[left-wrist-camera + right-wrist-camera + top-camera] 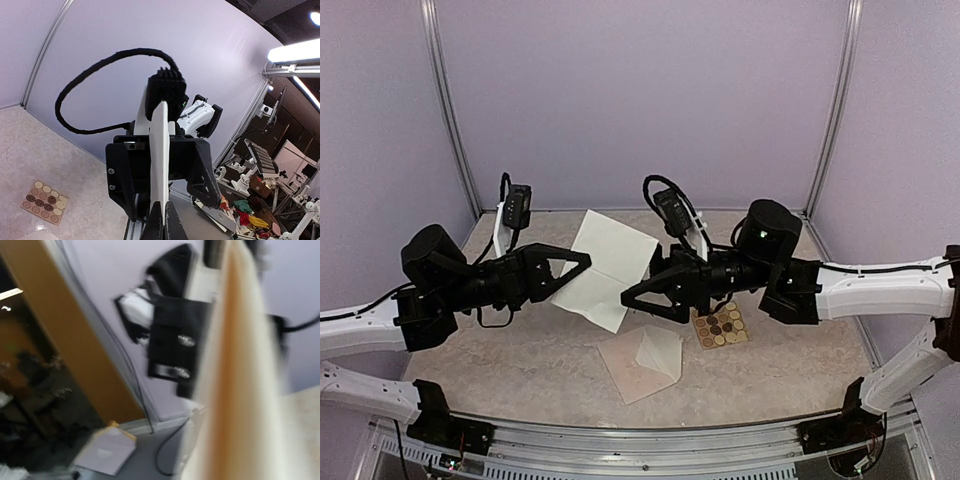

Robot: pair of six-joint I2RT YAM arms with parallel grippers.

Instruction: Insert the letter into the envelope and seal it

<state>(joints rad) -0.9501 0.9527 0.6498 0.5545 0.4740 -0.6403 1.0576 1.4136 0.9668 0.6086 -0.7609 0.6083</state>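
We held the letter [608, 268] aloft at centre frame, left gripper [585, 262] clamped on it, probably for folding; the right gripper [626, 292] we couldn't tell.

Soft even light, right wrist view smeared (motion blur), fisheye edges
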